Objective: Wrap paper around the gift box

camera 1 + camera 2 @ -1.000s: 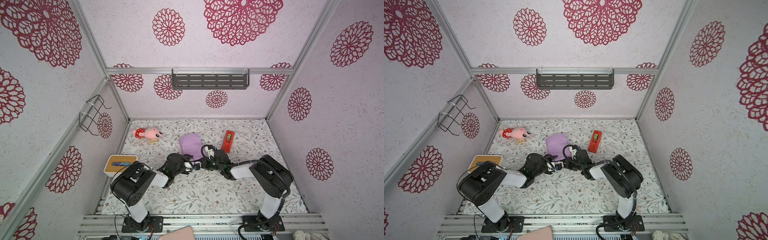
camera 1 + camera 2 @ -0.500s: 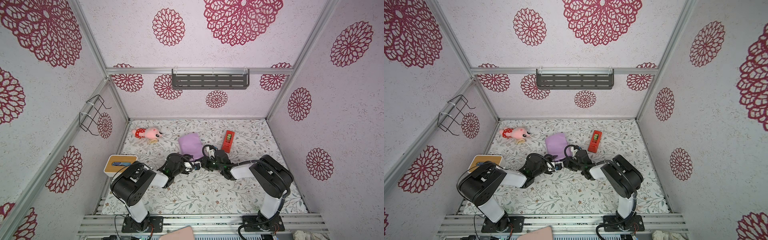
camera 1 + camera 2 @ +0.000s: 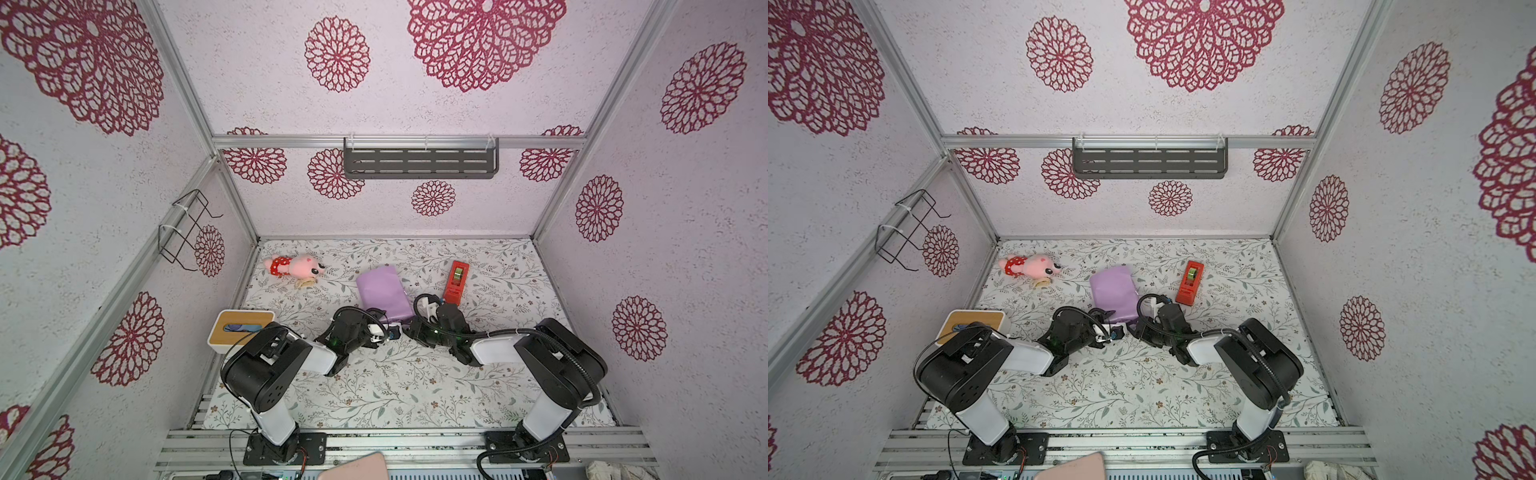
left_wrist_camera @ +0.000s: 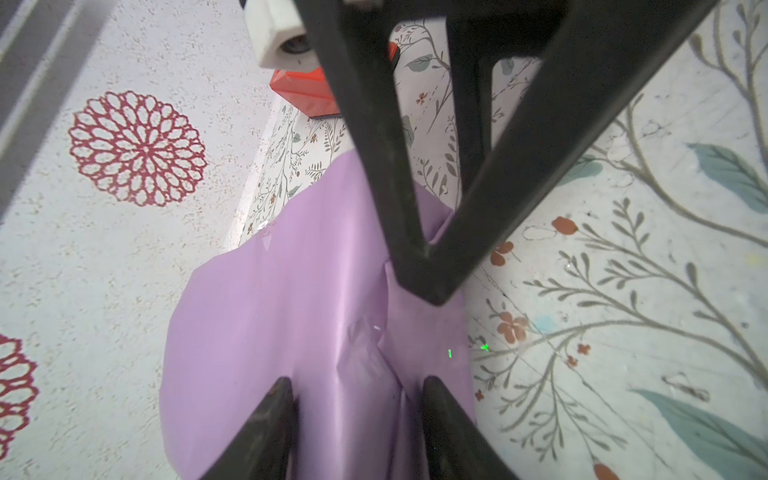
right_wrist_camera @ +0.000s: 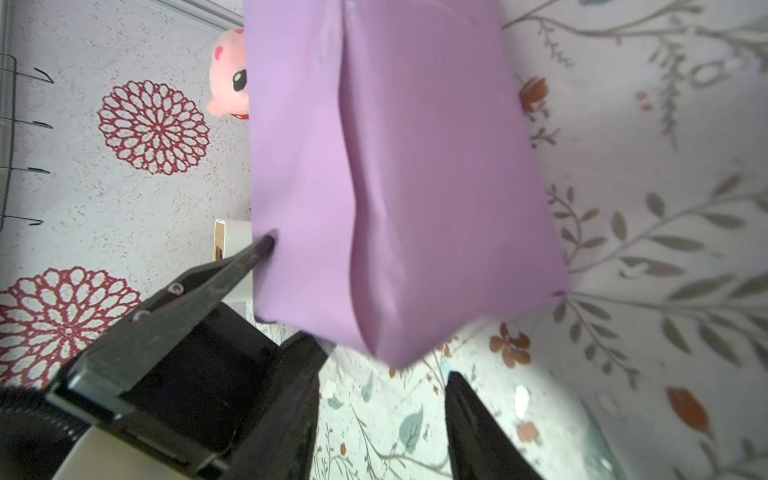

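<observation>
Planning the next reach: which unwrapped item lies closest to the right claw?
The red tape dispenser, just beside the right claw; the pink plush and tissue box lie far left.

Materials and finishes
The paper is seen smooth, faintly glossy (creased in places); the tape dispenser, shiny plastic; the tissue box is topped with matt wood.

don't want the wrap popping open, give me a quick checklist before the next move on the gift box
1. Paper covers the gift box, no blue showing: ok.
2. Right gripper open, holding nothing: ok.
3. Left gripper gripping the near end fold: cannot tell.
4. Near end folded flat: not ok, creased and jutting out.
5. Tape dispenser standing apart from the wrap: ok.
</observation>
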Robot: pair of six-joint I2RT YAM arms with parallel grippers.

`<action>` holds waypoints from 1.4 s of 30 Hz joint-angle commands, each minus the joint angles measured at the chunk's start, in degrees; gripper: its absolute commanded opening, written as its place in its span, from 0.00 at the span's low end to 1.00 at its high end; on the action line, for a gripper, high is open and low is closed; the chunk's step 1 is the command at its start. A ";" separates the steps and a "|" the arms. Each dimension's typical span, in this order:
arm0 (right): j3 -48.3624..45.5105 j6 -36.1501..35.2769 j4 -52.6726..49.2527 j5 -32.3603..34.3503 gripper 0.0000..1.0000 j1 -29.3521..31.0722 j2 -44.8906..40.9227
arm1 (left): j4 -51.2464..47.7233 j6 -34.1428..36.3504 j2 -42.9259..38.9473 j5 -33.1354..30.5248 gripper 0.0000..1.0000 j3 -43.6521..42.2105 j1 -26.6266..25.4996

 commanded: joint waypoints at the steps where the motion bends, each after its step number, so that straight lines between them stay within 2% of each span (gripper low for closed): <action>1: -0.35 -5.50 -4.81 3.00 0.52 0.24 -5.60 | -2.72 -0.65 0.11 0.34 0.51 0.24 0.16; 4: 0.47 -8.04 -5.14 3.74 0.50 2.12 -6.46 | -2.73 -0.73 0.03 0.35 0.51 0.11 0.21; 10: 6.03 -8.18 -0.07 -0.39 0.25 3.42 0.03 | -2.65 -0.74 0.14 0.46 0.51 0.19 0.21; 15: 9.38 -8.29 0.57 -1.15 0.15 3.64 4.06 | -2.63 -0.82 0.03 0.34 0.51 0.10 0.20; 24: 9.61 -9.50 0.47 1.22 0.10 3.11 7.65 | -2.61 -0.82 -0.06 0.43 0.51 0.10 0.22; 31: 8.08 -10.84 3.37 4.00 0.10 2.95 8.75 | -2.63 -0.91 0.12 0.35 0.51 0.28 0.21; 37: 6.45 -11.34 3.52 9.14 0.09 2.68 8.57 | -2.63 -1.09 -0.06 0.34 0.51 0.24 0.27; 42: 5.35 -11.48 4.31 10.20 0.09 2.42 9.64 | -2.65 -1.10 -0.04 0.35 0.51 0.23 0.30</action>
